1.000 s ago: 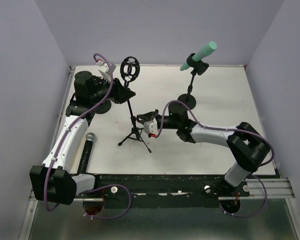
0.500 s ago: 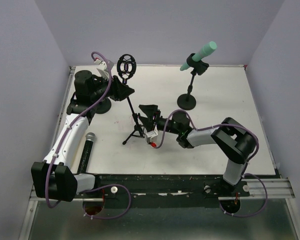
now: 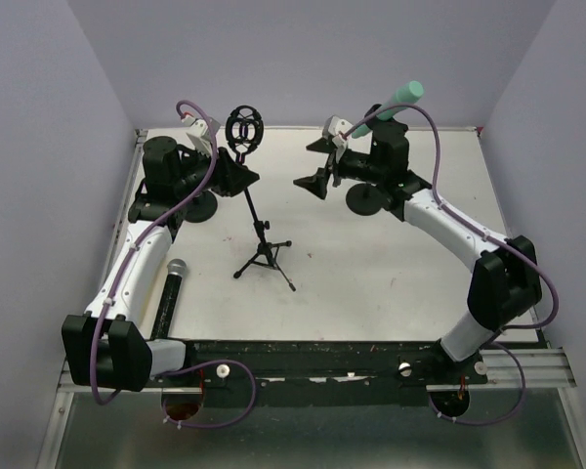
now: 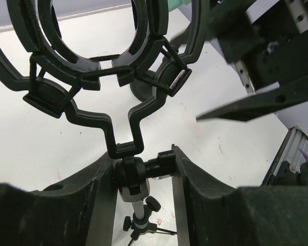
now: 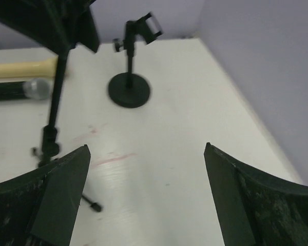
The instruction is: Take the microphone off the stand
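Observation:
A teal microphone (image 3: 397,100) sits tilted in the clip of a round-base stand (image 3: 365,198) at the back right. My right gripper (image 3: 318,164) hangs open just left of that stand, with nothing between its fingers (image 5: 61,184). A black microphone with a silver head (image 3: 172,289) lies on the table at the left. The tripod stand (image 3: 263,256) carries an empty ring mount (image 3: 243,129). My left gripper (image 4: 141,160) is shut on the swivel joint (image 4: 131,171) of the tripod stand, under the ring mount (image 4: 100,66).
A second round-base stand (image 5: 129,90) with an empty clip (image 5: 148,25) is at the back left, partly under my left arm (image 3: 137,254). Purple walls close in the white table (image 3: 391,283) on three sides. The tripod's legs (image 3: 277,275) spread over the middle.
My right gripper opened, left the tripod's foot, then rose and swung to the back right beside the teal microphone's stand. The left gripper kept its hold; the ring mount shifted slightly left.

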